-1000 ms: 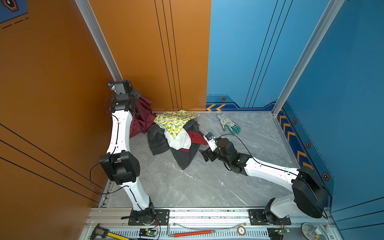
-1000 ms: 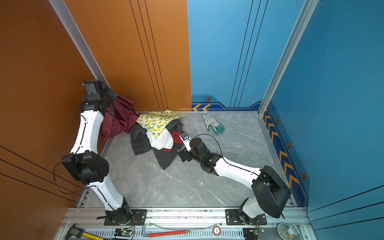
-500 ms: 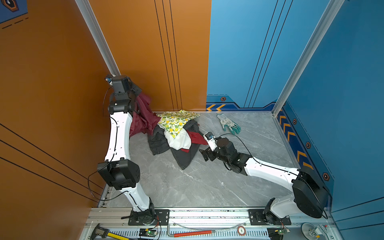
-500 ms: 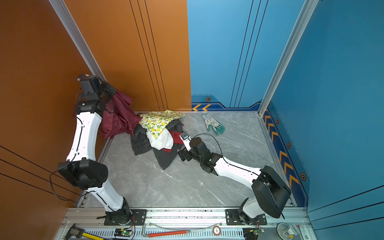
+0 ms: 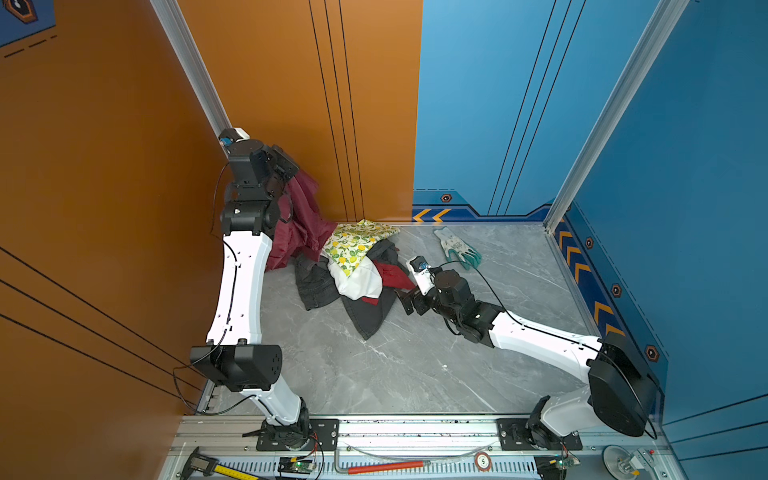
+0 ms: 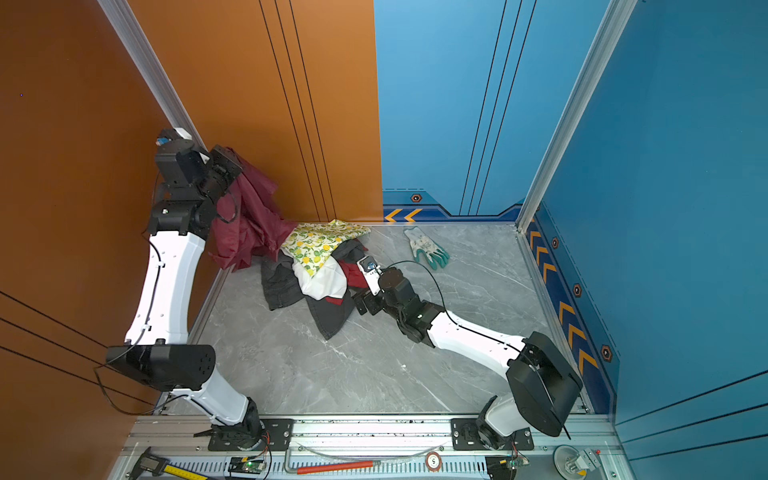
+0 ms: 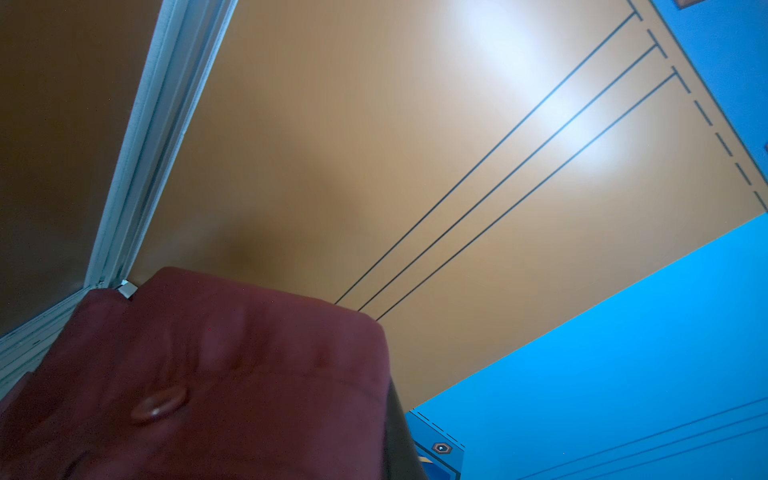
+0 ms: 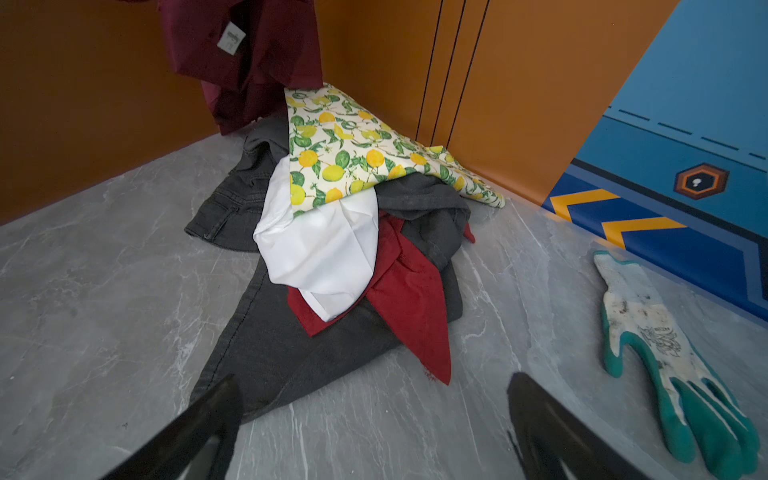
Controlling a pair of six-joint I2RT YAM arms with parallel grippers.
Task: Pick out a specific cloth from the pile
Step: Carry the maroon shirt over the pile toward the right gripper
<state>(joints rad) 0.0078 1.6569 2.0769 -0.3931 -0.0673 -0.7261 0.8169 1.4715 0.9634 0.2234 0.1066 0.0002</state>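
Maroon garment (image 5: 301, 224): hangs from left gripper (image 5: 288, 171), lower edge beside the pile (image 5: 353, 270).
Left gripper: clamped on the garment.
Right gripper (image 8: 374, 390): jaws wide apart, empty, just beside the pile.

A: The cloth (image 5: 305, 220) is dark maroon, with a white label (image 8: 230, 38).
B: In the pile (image 8: 328, 253): yellow lemons on white, plain white, dark grey, bright red. The glove (image 8: 640, 316) is white and teal.
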